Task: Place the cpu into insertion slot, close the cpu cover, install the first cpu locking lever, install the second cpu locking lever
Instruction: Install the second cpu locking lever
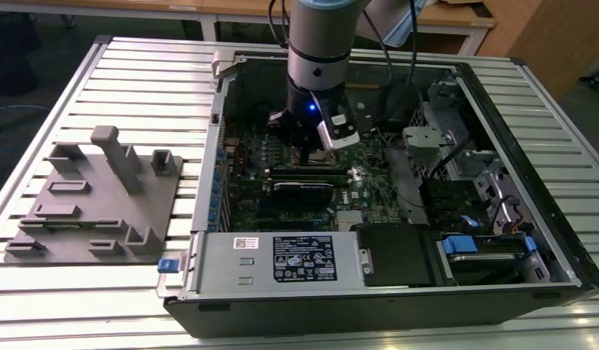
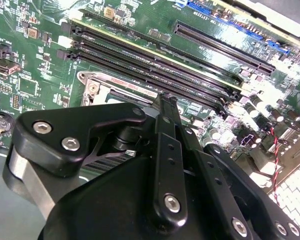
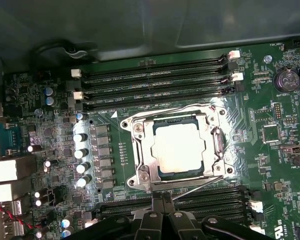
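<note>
the cpu (image 3: 179,148) sits in the insertion slot (image 3: 140,165) with the cpu cover (image 3: 211,146) shut flat around it on the green board. the gripper (image 3: 162,200) hangs just beside the socket's edge, fingers pressed together and holding nothing. long black memory slots (image 3: 155,80) flank the socket closely on two sides, leaving little open room.

No legible text, the print on the black label (image 1: 304,257) of the power supply (image 1: 232,273) too small to read.

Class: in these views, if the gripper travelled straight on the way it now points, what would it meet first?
Probably the cpu cover, closed over the cpu, or a thin lever at its near edge; the gripper points down there, though depth is unclear.
</note>
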`<state>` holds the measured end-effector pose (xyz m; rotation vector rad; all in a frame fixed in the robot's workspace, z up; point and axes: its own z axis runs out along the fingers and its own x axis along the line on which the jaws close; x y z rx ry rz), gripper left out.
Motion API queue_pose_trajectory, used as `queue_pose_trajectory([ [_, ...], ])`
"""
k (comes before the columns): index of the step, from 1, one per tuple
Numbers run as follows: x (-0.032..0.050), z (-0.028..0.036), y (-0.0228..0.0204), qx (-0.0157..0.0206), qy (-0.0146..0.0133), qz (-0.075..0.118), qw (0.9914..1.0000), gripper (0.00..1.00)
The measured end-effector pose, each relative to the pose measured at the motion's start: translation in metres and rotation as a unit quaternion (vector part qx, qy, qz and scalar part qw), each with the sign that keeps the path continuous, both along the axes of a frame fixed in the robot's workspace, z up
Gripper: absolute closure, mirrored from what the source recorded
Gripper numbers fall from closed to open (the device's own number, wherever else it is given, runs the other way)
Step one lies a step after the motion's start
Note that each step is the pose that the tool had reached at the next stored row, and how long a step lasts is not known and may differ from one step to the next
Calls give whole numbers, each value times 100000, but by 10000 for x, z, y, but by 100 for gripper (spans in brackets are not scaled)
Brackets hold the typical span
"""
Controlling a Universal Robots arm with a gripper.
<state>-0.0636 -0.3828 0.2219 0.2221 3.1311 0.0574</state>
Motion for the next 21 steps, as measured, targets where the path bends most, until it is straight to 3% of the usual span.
queue_pose_trajectory([
  [21, -65, -63, -1, -19, -53, 1, 100000, 89],
])
